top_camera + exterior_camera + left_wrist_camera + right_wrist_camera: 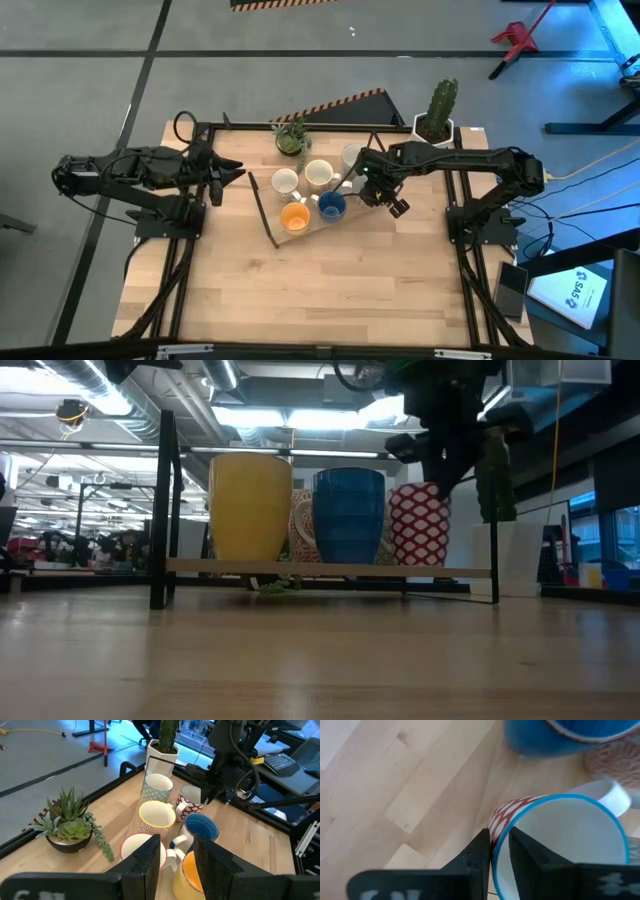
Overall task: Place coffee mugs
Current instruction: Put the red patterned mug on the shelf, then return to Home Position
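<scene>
Now the right gripper (492,851) pinches the rim of the red-patterned mug (560,845), right of the blue mug (332,206). Left gripper (175,855), slightly parted, waits at left.

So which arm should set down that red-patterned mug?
The right arm. Its end effector already pinches the rim of the red-patterned mug beside the blue mug. The left end effector waits apart at the table's left edge.

My wooden tabletop (330,290) carried a low board (305,215) with clustered mugs (318,173), a succulent bowl (291,139) and a potted cactus (436,110) at its far edge.
</scene>
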